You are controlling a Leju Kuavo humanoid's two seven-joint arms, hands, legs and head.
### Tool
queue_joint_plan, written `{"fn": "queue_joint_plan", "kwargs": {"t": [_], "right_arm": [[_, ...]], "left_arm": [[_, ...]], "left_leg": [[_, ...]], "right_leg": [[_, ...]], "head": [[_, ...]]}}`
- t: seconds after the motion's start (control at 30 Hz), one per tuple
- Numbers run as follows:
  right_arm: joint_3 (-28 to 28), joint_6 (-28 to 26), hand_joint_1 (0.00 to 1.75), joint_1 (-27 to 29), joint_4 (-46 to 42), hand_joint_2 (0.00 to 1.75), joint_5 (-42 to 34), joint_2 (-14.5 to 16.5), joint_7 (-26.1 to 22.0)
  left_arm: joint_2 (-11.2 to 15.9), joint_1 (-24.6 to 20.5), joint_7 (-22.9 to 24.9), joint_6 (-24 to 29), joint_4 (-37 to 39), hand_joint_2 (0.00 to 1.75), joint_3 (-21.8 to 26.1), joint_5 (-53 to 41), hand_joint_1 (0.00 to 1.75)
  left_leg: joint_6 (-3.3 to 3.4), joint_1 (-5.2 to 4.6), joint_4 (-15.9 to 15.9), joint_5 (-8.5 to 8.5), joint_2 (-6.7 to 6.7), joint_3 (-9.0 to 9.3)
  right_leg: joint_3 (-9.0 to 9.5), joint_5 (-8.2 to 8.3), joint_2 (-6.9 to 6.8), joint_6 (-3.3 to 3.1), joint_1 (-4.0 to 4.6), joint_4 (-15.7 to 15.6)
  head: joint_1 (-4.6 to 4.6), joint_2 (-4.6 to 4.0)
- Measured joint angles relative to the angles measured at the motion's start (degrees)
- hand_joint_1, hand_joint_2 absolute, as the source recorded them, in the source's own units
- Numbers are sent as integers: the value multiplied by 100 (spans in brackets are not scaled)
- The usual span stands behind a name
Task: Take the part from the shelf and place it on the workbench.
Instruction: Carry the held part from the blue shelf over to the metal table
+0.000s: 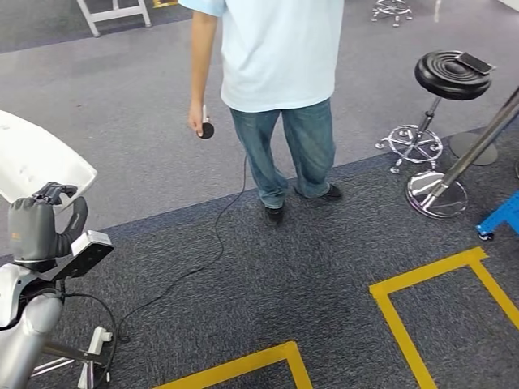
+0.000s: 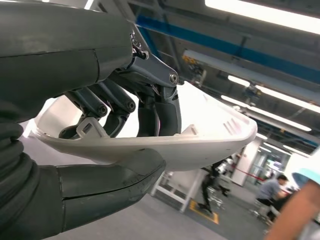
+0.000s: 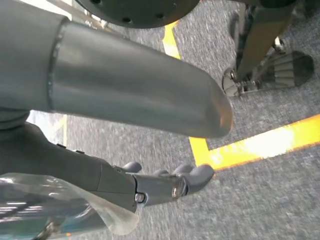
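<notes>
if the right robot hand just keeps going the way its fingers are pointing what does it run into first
Probably the grey carpet, near the yellow floor tape. The right robot hand hangs with fingers extended over the floor, nothing between them and it, though depth is hard to judge.

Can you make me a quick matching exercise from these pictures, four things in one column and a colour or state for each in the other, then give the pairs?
Things:
1. white part
2. stool
3. floor tape
4. right hand

States:
A. yellow, laid in lines on the carpet
B. gripped by the left hand
C. black seat, standing on the floor
D. holding nothing, fingers stretched out

Pairs: 1-B, 2-C, 3-A, 4-D
</notes>
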Motion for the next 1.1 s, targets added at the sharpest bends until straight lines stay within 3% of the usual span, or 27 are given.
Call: {"fn": "queue_joint_plan", "kwargs": {"t": [0.07, 0.1, 0.17, 0.23, 0.27, 0.3, 0.37, 0.4, 0.47, 0.53, 0.57, 0.6, 0.63, 0.67, 0.7, 0.77, 0.83, 0.97, 1.0, 1.07, 1.1], "right_arm": [[2, 1, 0, 6, 0, 0, 12, 0, 2], [7, 5, 0, 8, 0, 0, 16, 1, 3], [27, 13, 0, 7, 0, 0, 19, 2, 4], [45, 16, 0, 0, 0, 0, 20, 4, 4], [50, 16, 0, -5, 0, 0, 20, 4, 4], [51, 16, 0, -10, 0, 0, 21, 4, 5], [62, 16, 0, -26, -1, 0, 25, 3, 9], [68, 17, 0, -35, -2, 0, 28, 3, 11], [80, 18, 0, -51, -4, 0, 33, 3, 11], [86, 19, 0, -50, -4, 0, 33, 4, 11], [90, 20, 0, -46, -4, 0, 33, 4, 12], [92, 19, 0, -38, -4, 0, 33, 4, 13], [93, 17, 0, -32, -3, 0, 33, 3, 13], [94, 15, 0, -26, -3, 0, 33, 2, 13], [94, 10, 0, -23, -2, 0, 33, 1, 11], [94, -2, 0, -22, -1, 0, 34, -3, 7], [94, -10, 0, -21, 0, 0, 33, -4, 3], [94, -11, 0, -26, 0, 0, 32, -4, 2], [95, -13, 0, -34, 0, 0, 33, -4, -1], [97, -33, 0, -39, 0, 0, 35, 7, -14], [98, -46, 0, -38, 0, 0, 36, 12, -20]], "left_arm": [[1, 3, -2, 1, 20, 175, -2, -3, 175], [1, 7, -2, 1, 34, 175, -3, -3, 175], [3, 3, -7, 2, 58, 175, -3, -3, 175], [3, -19, -33, 11, 72, 175, -4, 2, 175], [3, -33, -58, 23, 76, 175, -8, 9, 175], [4, -45, -86, 38, 81, 175, -11, 28, 175], [13, -54, -156, 73, 92, 175, -16, 100, 175], [16, -57, -190, 88, 97, 175, -16, 148, 175], [10, -82, -248, 104, 104, 175, -16, 269, 175], [-17, -99, -283, 104, 113, 175, -18, 382, 175], [-32, -97, -293, 101, 120, 175, -20, 418, 175], [-43, -94, -302, 97, 126, 175, -24, 444, 175], [-51, -93, -310, 91, 132, 175, -27, 472, 175], [-57, -93, -323, 82, 134, 175, -29, 510, 175], [-64, -94, -340, 73, 135, 175, -31, 555, 175], [-77, -100, -378, 59, 135, 175, -32, 637, 175], [-83, -105, -398, 56, 135, 175, -33, 669, 175], [-85, -103, -401, 55, 134, 175, -34, 674, 175], [-90, -98, -421, 60, 134, 175, -34, 708, 175], [-123, -94, -525, 102, 116, 175, -25, 857, 175], [-146, -92, -579, 124, 108, 175, -20, 945, 175]], "left_leg": [[-33, 26, 618, -212, 75, -287], [-44, 34, 664, -169, 86, -306], [-45, 39, 122, 181, 177, -20], [2, -16, -593, 416, 474, 351], [39, -46, -793, 442, 587, 445], [78, -79, -860, 407, 638, 465], [153, -78, -888, 410, 508, 457], [186, -66, -901, 415, 437, 467], [255, -30, -931, 430, 310, 489], [292, -25, -930, 429, 172, 489], [297, -27, -929, 428, 95, 491], [298, -28, -928, 427, 11, 495], [296, -28, -926, 425, -73, 502], [291, -23, -924, 422, -155, 511], [279, -18, -922, 417, -230, 518], [240, -22, -897, 406, -353, 505], [215, -33, -873, 402, -408, 482], [205, -27, -874, 407, -424, 474], [175, -14, -888, 421, -470, 466], [80, -5, -600, 242, -261, 320], [30, 3, -282, 71, -134, 173]], "right_leg": [[7, -21, -171, -18, 14, 3], [14, -33, -256, -16, 16, 4], [53, -66, -409, 6, 16, 6], [98, -111, -538, 53, 42, 10], [113, -132, -601, 79, 63, 12], [126, -149, -669, 105, 81, 8], [151, -191, -795, 159, 91, -3], [150, -236, -754, 190, 82, 28], [-30, -471, -451, 237, 59, 422], [-453, -795, -162, 252, 49, 1236], [-656, -875, -119, 255, 50, 1569], [-783, -840, -101, 254, 50, 1718], [-797, -686, -87, 247, 49, 1625], [-702, -446, -53, 236, 45, 1316], [-555, -200, 48, 225, 32, 903], [-254, 52, 300, 207, -9, 234], [-137, 42, 427, 202, -35, 47], [-145, 37, 404, 199, -29, 54], [-146, 38, 359, 183, -17, 60], [-105, 53, 155, 89, -6, 29], [-81, 54, 32, 38, 0, 5]], "head": [[-1, 0], [-1, 0], [-2, 0], [-5, 0], [-2, 0], [-1, 0], [6, 0], [12, 0], [38, 0], [59, 0], [58, 0], [58, 0], [59, 0], [58, 0], [61, 0], [57, 0], [50, 0], [46, 0], [48, 0], [16, 0], [-1, 0]]}}
